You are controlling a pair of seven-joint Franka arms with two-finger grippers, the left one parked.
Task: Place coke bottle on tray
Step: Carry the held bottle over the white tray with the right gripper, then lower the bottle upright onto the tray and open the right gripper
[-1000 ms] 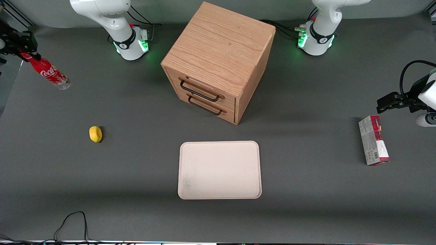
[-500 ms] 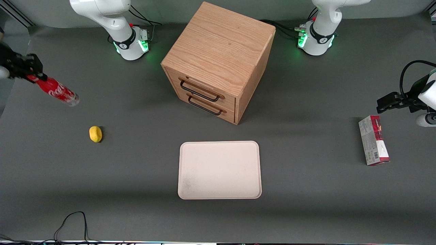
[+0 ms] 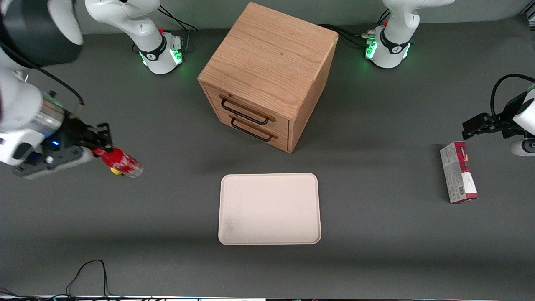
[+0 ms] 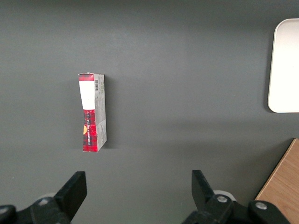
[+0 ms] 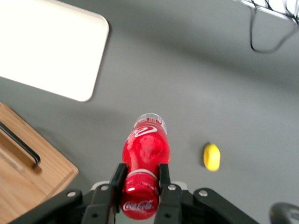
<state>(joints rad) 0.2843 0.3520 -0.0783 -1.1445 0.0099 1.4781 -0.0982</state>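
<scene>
My right gripper (image 3: pixel 99 146) is shut on the neck of the coke bottle (image 3: pixel 121 162), a slim red bottle with a red cap and clear base, carried tilted above the table toward the working arm's end. In the right wrist view both fingers (image 5: pixel 117 176) clamp the coke bottle (image 5: pixel 145 151) just below its cap, base pointing away from the gripper (image 5: pixel 140 175). The cream tray (image 3: pixel 269 208) lies flat in front of the wooden cabinet, nearer the front camera, with nothing on it. The tray (image 5: pixel 46 49) also shows in the right wrist view, apart from the bottle.
A wooden drawer cabinet (image 3: pixel 267 75) stands mid-table, drawers shut. A yellow lemon (image 5: pixel 211 156) lies on the table to one side of the bottle, mostly hidden in the front view. A red-and-grey carton (image 3: pixel 458 177) lies toward the parked arm's end. A black cable (image 3: pixel 85 274) loops at the table's front edge.
The gripper has carried the coke bottle down from the table's far corner, nearer the front camera and toward the tray. It now hangs to one side of the lemon.
</scene>
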